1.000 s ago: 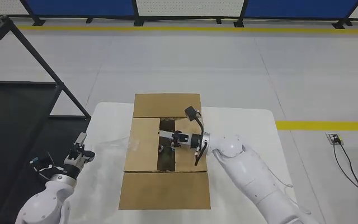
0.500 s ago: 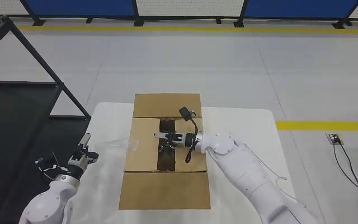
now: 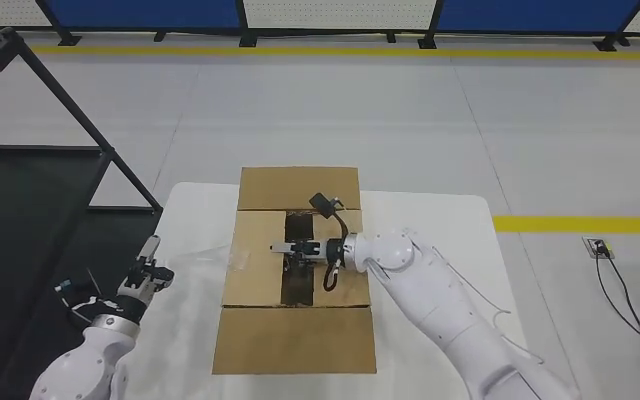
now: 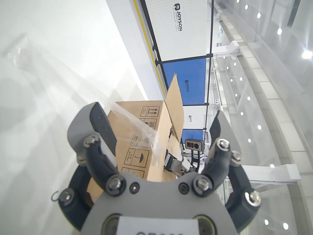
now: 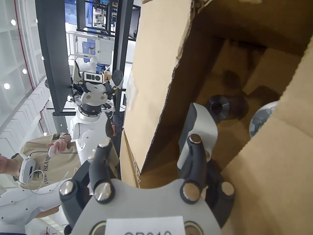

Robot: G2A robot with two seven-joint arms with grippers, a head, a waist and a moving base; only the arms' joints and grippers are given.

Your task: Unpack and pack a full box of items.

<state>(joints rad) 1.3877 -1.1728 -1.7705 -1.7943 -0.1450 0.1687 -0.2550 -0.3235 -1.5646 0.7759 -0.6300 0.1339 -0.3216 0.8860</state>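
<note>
A brown cardboard box (image 3: 295, 340) stands mid-table with its outer flaps spread flat and a dark slot open along the middle. My right gripper (image 3: 278, 248) is open at that slot, straddling the edge of an inner flap (image 5: 156, 57). One of its fingers (image 5: 200, 123) is inside the box; the other is on the flap's outer side. Inside lie a dark metal cylinder (image 5: 226, 107), a grey round item (image 5: 262, 118) and brown packages. My left gripper (image 3: 150, 262) stands open with nothing in it near the table's left edge, facing the box (image 4: 137, 128).
A strip of clear tape (image 3: 215, 255) lies on the white table (image 3: 440, 230) between the left gripper and the box, one end stuck to the box side (image 4: 146, 133). A black metal frame (image 3: 90, 140) stands off the table's left side.
My right gripper has moved down and slightly left at the box opening, up to the inner flap's edge. The left gripper has shifted only slightly.
</note>
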